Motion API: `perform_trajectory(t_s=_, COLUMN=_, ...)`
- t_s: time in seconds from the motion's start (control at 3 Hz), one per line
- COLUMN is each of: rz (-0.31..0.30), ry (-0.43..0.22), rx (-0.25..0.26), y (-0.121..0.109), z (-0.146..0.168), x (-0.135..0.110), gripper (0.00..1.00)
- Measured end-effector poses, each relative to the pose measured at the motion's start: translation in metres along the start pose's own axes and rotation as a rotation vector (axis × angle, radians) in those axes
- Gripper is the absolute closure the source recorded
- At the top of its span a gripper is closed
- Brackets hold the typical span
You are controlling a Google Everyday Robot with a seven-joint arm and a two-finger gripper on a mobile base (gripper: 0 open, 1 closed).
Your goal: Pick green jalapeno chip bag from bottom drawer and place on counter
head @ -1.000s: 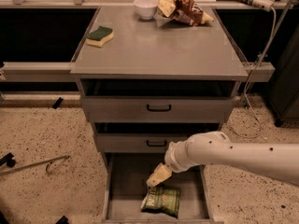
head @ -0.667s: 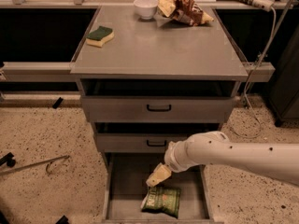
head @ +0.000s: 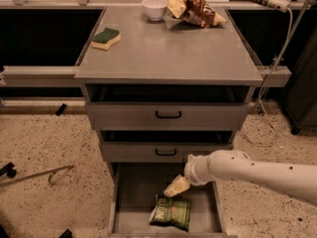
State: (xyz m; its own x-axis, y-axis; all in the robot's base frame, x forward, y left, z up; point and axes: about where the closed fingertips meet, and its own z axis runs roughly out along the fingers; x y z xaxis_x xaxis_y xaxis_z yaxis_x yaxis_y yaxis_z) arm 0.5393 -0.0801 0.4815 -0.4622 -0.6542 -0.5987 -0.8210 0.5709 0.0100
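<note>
Green jalapeno chip bag (head: pixel 171 212) is lying flat in the bottom drawer (head: pixel 130 192), toward its near edge and slightly right of centre. Your gripper (head: pixel 177 186) is hanging just above the bag's far end, apparently not touching it; it is open. You are best coming straight down and pinching the bag's far edge rather than pressing its flat face. Be keeping the arm clear of the middle drawer (head: pixel 168 151) when lifting toward the tabletop (head: pixel 168 53). Compared with the earlier frame, the bag is sitting in nearly the same spot, but the gripper is a little lower and further right.
</note>
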Motion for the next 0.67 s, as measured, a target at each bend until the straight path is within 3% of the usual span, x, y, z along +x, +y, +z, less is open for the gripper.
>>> perform_trajectory(t_s=0.33, rz=0.026, ry=-0.028, rx=-0.044, y=-0.035, z=0.024, x=0.044, gripper=0.00)
perform_trajectory(t_s=0.67, rz=0.052, ry=-0.095, rx=-0.066, y=-0.082, z=0.077, x=0.111, gripper=0.00)
